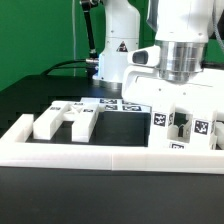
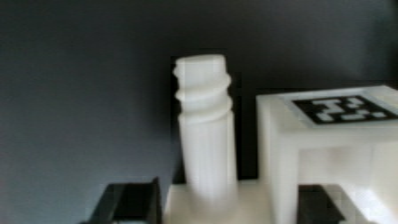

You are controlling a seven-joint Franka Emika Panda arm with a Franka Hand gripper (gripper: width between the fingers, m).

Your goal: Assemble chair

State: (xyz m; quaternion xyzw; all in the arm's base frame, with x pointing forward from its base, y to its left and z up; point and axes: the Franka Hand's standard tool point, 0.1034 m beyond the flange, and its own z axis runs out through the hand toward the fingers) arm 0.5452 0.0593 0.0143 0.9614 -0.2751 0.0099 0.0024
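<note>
Two black pads (image 2: 128,203) of the end effector (image 2: 222,208) flank an upright threaded chair leg (image 2: 206,120) beside a tagged block (image 2: 338,130) in the wrist view; whether they grip it I cannot tell. Only the exterior view shows other chair parts (image 1: 62,122) lying along the border wall (image 1: 100,152) at the counter's (image 1: 30,95) edge.

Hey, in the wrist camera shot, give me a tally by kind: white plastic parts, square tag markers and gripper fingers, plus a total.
White plastic chair parts: 2 (tall ribbed-top post, blocky piece)
Black-and-white square tag markers: 1
Dark gripper fingers: 2
Total: 5
</note>
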